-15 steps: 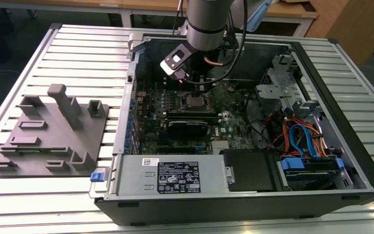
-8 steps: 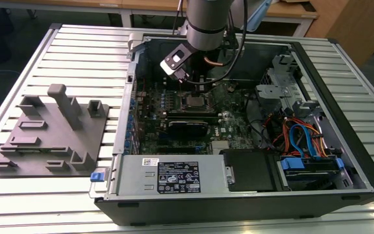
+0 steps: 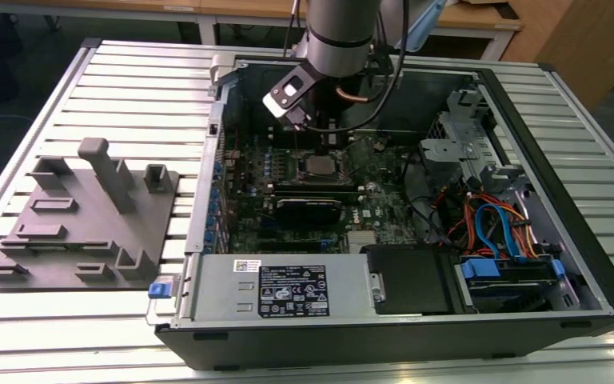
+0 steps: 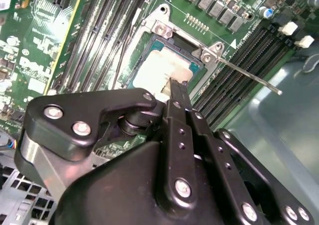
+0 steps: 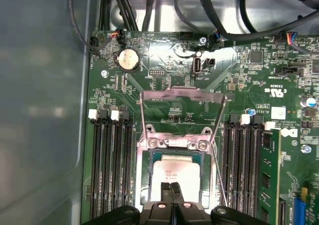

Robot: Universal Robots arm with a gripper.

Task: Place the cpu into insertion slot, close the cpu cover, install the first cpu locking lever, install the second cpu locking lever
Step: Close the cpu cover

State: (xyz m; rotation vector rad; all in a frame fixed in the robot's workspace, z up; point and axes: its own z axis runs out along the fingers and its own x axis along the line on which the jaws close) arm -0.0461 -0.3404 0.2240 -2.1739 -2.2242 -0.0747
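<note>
The cpu (image 5: 175, 174) lies flat in the insertion slot (image 5: 174, 144), its silvery top lit brightly; in the second wrist view the cpu (image 4: 152, 68) sits in the same socket. The cpu cover (image 5: 182, 91) is swung open and lies back past the slot's hinge. A thin locking lever (image 5: 218, 177) stands free beside the slot, also seen as a locking lever (image 4: 249, 75) sticking out over the memory slots. My gripper (image 5: 172, 189) is shut, its tips together right over the chip's top. In the exterior view my gripper (image 3: 324, 150) reaches down inside the case above the cpu (image 3: 321, 166).
Long black memory slots (image 5: 109, 160) flank the socket on both sides. A black card (image 3: 307, 210) lies below it, then the power supply (image 3: 275, 288). Cables and a drive cage (image 3: 499, 232) fill the exterior view's right. A grey fixture block (image 3: 83, 216) stands outside the case.
</note>
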